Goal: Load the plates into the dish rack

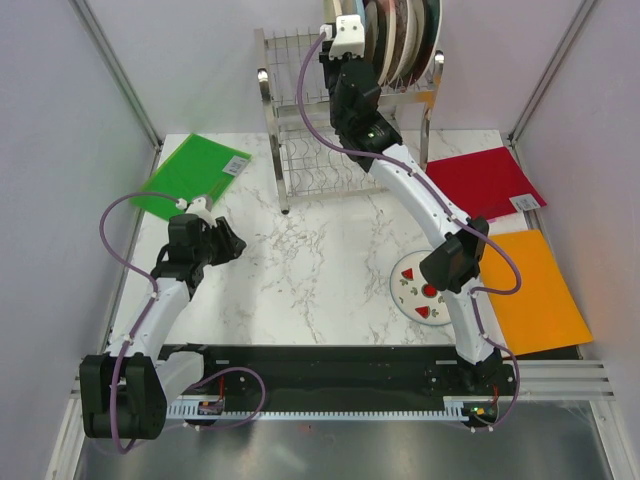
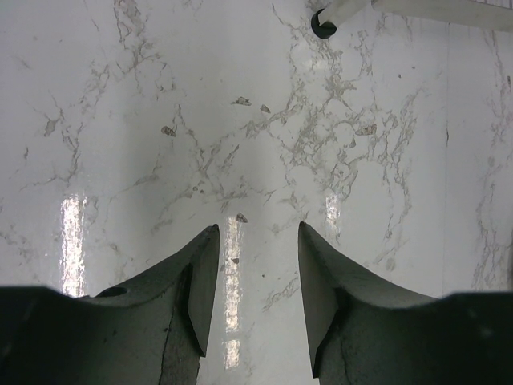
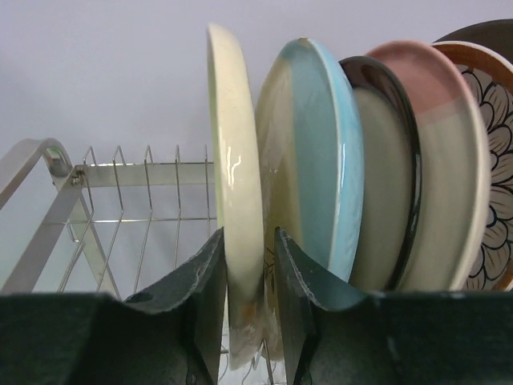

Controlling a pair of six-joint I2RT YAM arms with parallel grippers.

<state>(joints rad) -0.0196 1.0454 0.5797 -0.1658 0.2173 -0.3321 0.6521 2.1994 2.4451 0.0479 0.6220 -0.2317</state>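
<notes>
The chrome dish rack [image 1: 300, 120] stands at the back of the table. Several plates [image 1: 400, 35] stand upright in its top tier. In the right wrist view my right gripper [image 3: 248, 233] is partly open around the lower edge of the plain cream plate [image 3: 232, 160], which stands at the left end of the row, beside the cream and light-blue plate [image 3: 321, 144]. The right gripper [image 1: 345, 40] sits high at the rack top. The white watermelon plate [image 1: 425, 287] lies flat on the table, partly under the right arm. My left gripper [image 1: 232, 243] is open and empty over bare marble [image 2: 256, 228].
A green mat [image 1: 190, 175] lies at the back left, a red mat [image 1: 485, 180] at the back right, an orange mat [image 1: 535, 290] at the right. The rack's left slots [image 3: 120, 192] hold nothing. A rack foot [image 2: 325, 24] shows ahead of the left gripper.
</notes>
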